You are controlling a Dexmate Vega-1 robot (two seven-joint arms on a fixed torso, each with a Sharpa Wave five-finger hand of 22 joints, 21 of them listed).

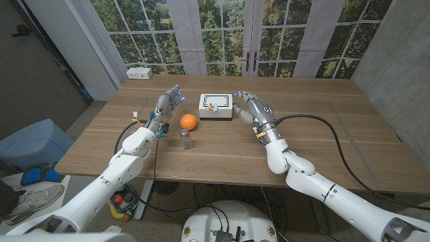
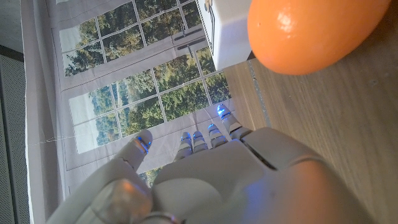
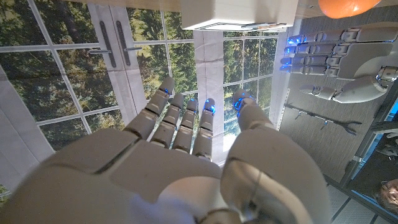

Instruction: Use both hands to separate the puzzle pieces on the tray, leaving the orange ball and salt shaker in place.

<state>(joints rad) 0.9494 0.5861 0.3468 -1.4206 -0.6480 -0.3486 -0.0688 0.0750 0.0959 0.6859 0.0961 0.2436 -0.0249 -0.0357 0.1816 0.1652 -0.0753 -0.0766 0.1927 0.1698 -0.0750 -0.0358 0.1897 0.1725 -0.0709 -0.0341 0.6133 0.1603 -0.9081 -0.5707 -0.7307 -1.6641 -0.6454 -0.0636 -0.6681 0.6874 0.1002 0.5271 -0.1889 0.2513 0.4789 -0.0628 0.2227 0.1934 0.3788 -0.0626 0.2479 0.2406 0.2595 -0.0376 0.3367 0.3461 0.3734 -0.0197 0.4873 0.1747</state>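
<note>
Head view: puzzle pieces (image 1: pixel 213 105) on tray (image 1: pixel 216 113) too small to distinguish; left hand (image 1: pixel 168 102), right hand (image 1: pixel 247 105) spread, empty.

The wooden counter (image 1: pixel 222 144) carries a white tray (image 1: pixel 215 106), an orange ball (image 1: pixel 189 121) just beside it, and a shaker (image 1: pixel 187 138) near the ball.
</note>
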